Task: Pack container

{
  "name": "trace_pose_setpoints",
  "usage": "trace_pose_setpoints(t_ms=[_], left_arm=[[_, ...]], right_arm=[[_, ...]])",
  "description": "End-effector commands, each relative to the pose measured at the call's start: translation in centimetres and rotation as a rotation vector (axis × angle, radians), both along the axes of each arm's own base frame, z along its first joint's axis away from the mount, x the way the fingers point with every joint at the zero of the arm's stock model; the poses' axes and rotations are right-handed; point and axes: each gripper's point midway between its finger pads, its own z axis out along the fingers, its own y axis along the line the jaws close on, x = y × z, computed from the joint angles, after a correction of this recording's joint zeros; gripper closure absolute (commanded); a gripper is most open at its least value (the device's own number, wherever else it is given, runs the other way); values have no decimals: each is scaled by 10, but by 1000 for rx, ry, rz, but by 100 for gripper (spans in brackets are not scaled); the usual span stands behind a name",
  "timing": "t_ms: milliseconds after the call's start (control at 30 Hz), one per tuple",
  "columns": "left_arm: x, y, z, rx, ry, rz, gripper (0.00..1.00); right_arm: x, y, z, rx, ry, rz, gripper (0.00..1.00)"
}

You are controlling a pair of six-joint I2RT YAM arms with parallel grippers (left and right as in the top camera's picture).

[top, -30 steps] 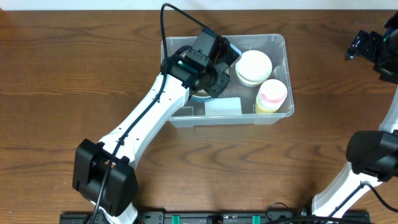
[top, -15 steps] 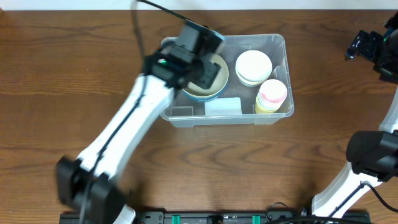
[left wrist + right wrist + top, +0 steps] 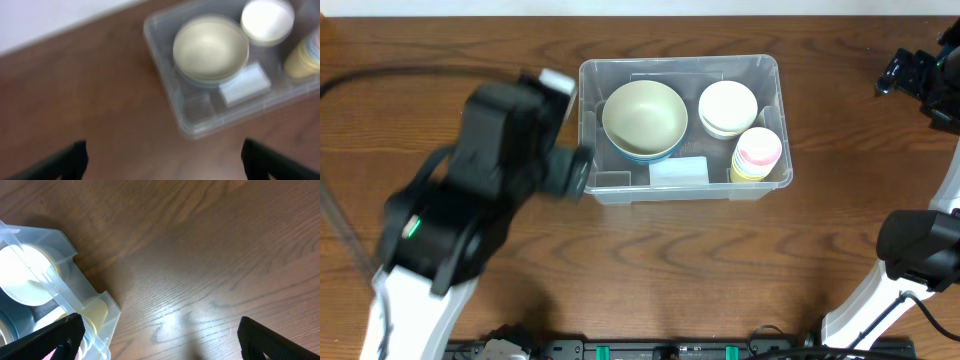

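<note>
The container [image 3: 620, 190] is a clear plastic bin at the table's centre. It holds a cream bowl [image 3: 644, 116] nested in a blue bowl, a stack of white bowls [image 3: 728, 107], a stack of pink and yellow cups [image 3: 757, 152] and a pale label [image 3: 679, 171]. My left arm [image 3: 500, 170] shows blurred, high over the table left of the bin. In its wrist view my left gripper [image 3: 162, 167] is open and empty over bare wood, with the container [image 3: 165, 90] ahead to the right. My right gripper [image 3: 162, 340] is open and empty over bare wood, well to the right of the container.
The right arm [image 3: 920, 75] hangs at the far right edge of the table. A pale wall borders the table's far edge [image 3: 50, 25]. Dark wood tabletop [image 3: 800, 260] surrounds the bin.
My left gripper has opened and pulled up and left out of the bin, leaving the cream bowl nested in the blue one. The right arm has not moved.
</note>
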Motion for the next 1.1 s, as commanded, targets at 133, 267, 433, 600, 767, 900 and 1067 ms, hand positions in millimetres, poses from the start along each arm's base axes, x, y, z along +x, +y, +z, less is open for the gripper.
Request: trace_pose_setpoints(t_ms=[133,267,433,600,767,900,1067], left_arm=[[-76,48,8,71,1,52,2],[-124,68,2,70,18,61,2],[-161,82,2,-33,-14,139,2],[-182,91,8,-141,-117,202,2],[-186,100,22,-228,-319,285,2],[-181,102,21,-268,-458,327,2],[-154,99,14,-302,-603,337,2]], right_arm=[[-2,-1,14,-20,-38,-16,1],[-2,-1,14,-20,-38,-16,1],[-2,-1,14,-20,-38,-16,1],[-2,-1,14,-20,-38,-16,1],[-2,-1,14,-20,-38,-16,1],[-2,-1,14,-20,-38,-16,1],[-2,-1,14,-20,-38,-16,1]])
